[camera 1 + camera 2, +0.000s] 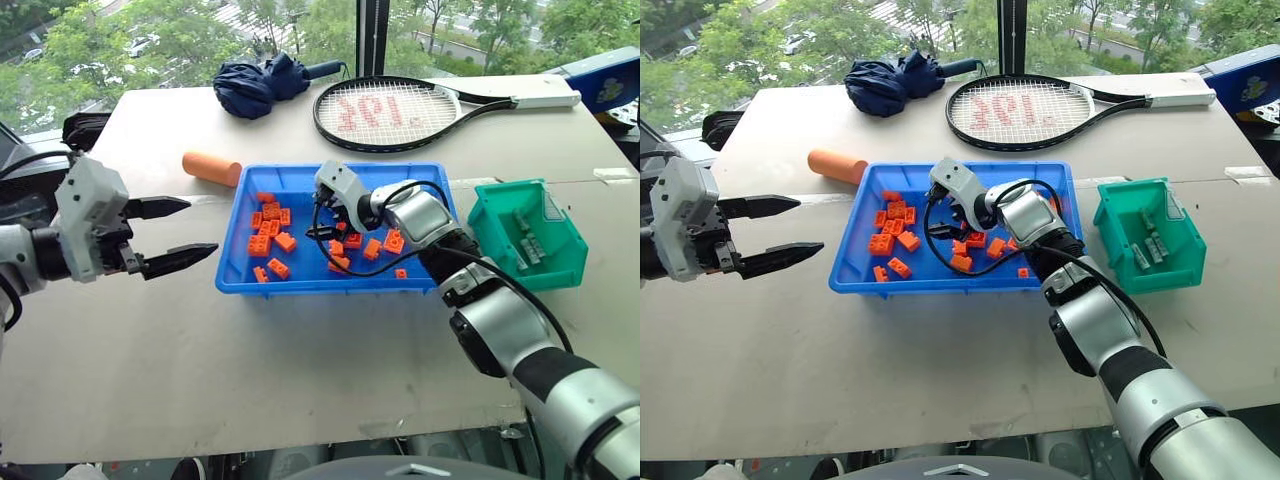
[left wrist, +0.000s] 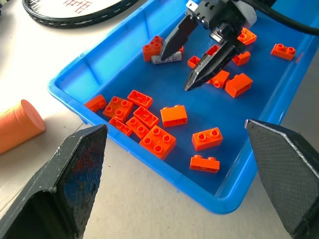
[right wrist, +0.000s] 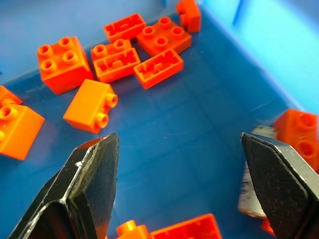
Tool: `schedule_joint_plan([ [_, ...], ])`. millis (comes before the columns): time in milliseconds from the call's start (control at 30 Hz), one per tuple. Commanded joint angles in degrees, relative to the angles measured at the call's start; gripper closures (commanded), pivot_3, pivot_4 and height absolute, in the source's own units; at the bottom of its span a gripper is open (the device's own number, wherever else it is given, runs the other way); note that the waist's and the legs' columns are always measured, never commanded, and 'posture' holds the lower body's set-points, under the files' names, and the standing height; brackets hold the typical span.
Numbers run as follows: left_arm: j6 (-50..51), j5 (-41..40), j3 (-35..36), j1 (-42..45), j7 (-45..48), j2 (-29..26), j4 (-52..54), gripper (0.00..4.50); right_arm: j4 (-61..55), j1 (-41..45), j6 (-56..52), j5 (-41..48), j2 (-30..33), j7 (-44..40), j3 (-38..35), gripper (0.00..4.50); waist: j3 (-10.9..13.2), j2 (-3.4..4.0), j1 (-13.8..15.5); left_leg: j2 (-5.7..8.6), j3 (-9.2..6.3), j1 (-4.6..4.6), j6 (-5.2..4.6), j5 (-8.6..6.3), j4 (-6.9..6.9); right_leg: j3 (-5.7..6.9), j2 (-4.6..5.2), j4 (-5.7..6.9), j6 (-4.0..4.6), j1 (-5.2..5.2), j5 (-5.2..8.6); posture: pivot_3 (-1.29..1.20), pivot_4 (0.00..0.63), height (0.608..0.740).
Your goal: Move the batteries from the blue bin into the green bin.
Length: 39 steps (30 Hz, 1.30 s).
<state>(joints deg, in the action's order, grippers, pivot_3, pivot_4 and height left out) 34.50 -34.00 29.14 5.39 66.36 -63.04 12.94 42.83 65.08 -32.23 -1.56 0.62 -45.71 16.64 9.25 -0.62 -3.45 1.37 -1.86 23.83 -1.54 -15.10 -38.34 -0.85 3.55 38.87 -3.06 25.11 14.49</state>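
The right claw (image 1: 328, 232) hangs spread beside a battery (image 2: 166, 59), probably light, rigid and slippery, best pinched across its middle.

Right arm (image 1: 500, 320): silver segments, black joints, black cable looped at wrist. Left gripper (image 1: 170, 235) and right gripper (image 2: 192, 59): grey housings, tapered black textured fingers.

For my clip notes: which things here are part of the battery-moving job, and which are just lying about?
Job:
- blue bin
- battery in it
- batteries already in the green bin
- right hand, open

Lying about:
- orange toy bricks
- orange cylinder
- tennis racket
- folded umbrella
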Motion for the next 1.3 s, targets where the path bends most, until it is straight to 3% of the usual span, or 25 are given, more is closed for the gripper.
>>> schedule_joint_plan([
  [33, -0.7, -1.0, 2.6, 0.1, 0.0, -0.1, 1.2, 0.0, -0.2, 1.6, 1.5, 0.7, 0.3, 0.0, -1.6, 0.61, 0.0, 0.0, -0.1, 0.0, 0.0, 0.0, 0.0, 0.0, 0.0, 0.0, 0.0, 0.0, 0.0, 0.0, 0.0, 0.0, 0.15, 0.74],
  [633, -3.9, 0.5, 0.6, 1.6, 1.8, -0.7, -2.8, 0.0, 11.3, 3.9, 5.8, -2.5, -2.4, 1.0, 0.0, 0.61, 0.0, 0.0, -0.5, 0.01, 0.0, -0.02, 0.0, 0.0, 0.02, -0.01, 0.01, 0.0, 0.0, 0.0, 0.0, 0.0, 0.15, 0.74],
  [733, -4.2, 0.6, 0.8, 1.4, 1.9, -0.6, -2.9, 0.0, 14.0, 4.6, 7.7, -3.6, -3.0, 1.4, 0.3, 1.42, 0.0, 0.0, -0.5, 0.01, 0.0, -0.02, 0.0, 0.0, 0.02, -0.01, 0.01, 0.01, 0.0, 0.0, 0.0, 0.0, 0.15, 0.74],
  [933, -4.6, 0.7, 1.3, 0.5, 2.1, -0.3, -2.8, 0.0, 15.8, 4.8, 10.2, -4.8, -2.8, 1.1, 0.3, 4.36, 0.0, 0.0, -0.5, 0.0, 0.0, -0.03, 0.0, 0.0, 0.02, -0.02, 0.01, 0.01, 0.0, 0.0, 0.0, 0.0, 0.15, 0.74],
  [1167, -5.0, 0.5, -0.4, 1.5, 1.8, 0.5, -2.9, 0.0, 2.8, 3.4, 6.1, -1.0, 0.6, -3.4, -2.3, 4.46, 0.0, 0.01, -0.4, 0.0, 0.0, 0.0, 0.0, 0.0, 0.02, -0.01, 0.02, 0.0, 0.0, 0.0, 0.0, 0.0, 0.15, 0.74],
  [1300, -4.1, -0.7, -2.0, 2.7, 0.7, 2.2, -1.2, 0.0, -21.5, -4.6, -6.0, 3.1, 7.2, -5.0, -5.2, 4.46, 0.0, 0.01, 0.2, 0.01, -0.06, 0.02, -0.02, -0.01, 0.02, 0.04, 0.05, 0.0, -0.01, 0.0, 0.0, 0.0, 0.15, 0.74],
])
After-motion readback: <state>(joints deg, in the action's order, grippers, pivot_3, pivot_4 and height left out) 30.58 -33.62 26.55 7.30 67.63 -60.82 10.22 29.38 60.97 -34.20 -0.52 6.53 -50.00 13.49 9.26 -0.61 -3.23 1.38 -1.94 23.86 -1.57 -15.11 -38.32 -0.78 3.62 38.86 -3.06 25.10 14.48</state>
